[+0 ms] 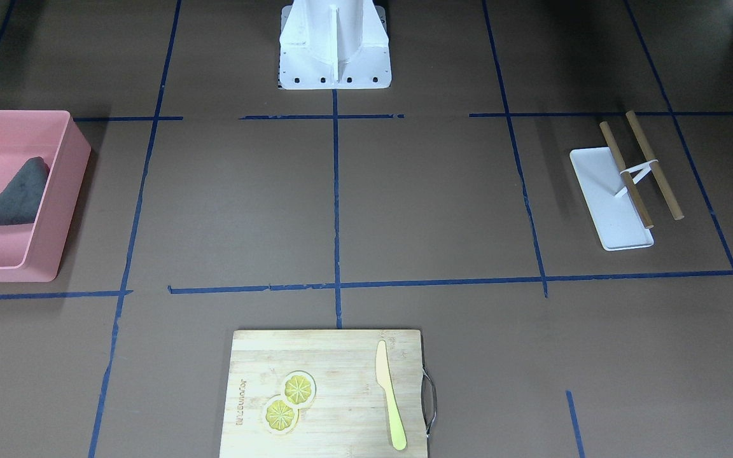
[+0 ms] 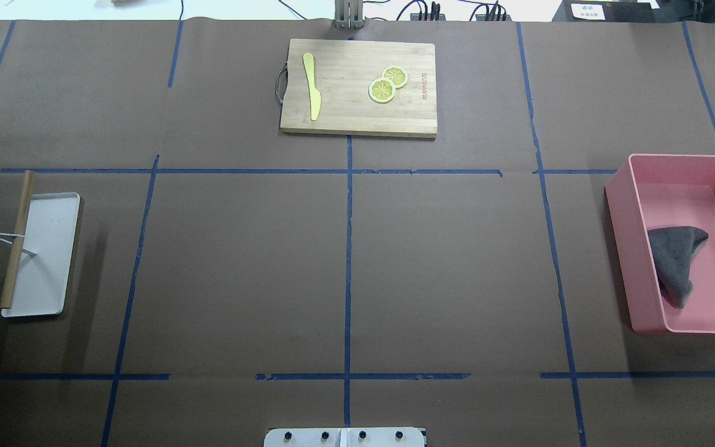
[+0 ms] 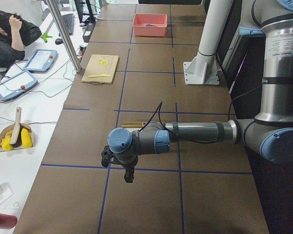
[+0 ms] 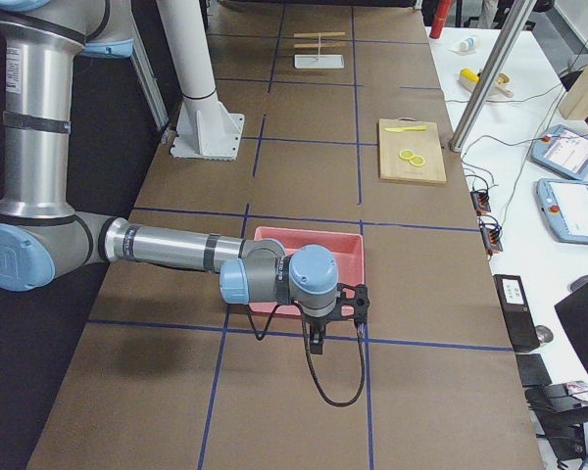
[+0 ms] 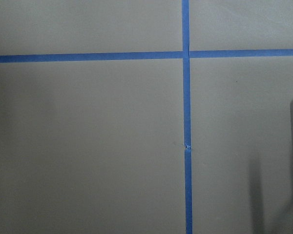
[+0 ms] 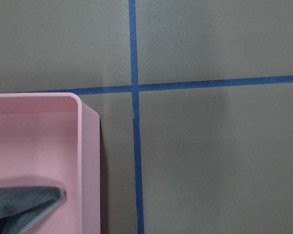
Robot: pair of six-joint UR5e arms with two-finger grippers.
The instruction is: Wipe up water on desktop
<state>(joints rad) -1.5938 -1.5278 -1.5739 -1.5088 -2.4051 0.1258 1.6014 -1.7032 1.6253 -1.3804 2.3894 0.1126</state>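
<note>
The desktop (image 2: 239,267) is a flat brown surface marked by blue tape lines; I see no water on it in any view. A dark grey cloth (image 2: 674,257) lies crumpled in a pink bin (image 2: 621,248) at the robot's right; the right wrist view shows its corner (image 6: 19,209). My left gripper (image 3: 129,175) hangs well above the desktop near the robot's left end. My right gripper (image 4: 317,343) hangs just beyond the pink bin (image 4: 274,235). Both show only in the side views, so I cannot tell whether they are open or shut.
A bamboo cutting board (image 2: 357,118) with a yellow knife (image 2: 312,84) and two lemon slices (image 2: 388,84) lies at the far middle. A white tray (image 2: 47,248) with two wooden sticks (image 2: 19,239) is at the robot's left. The white robot base (image 1: 335,51) stands at the middle of the table's near edge.
</note>
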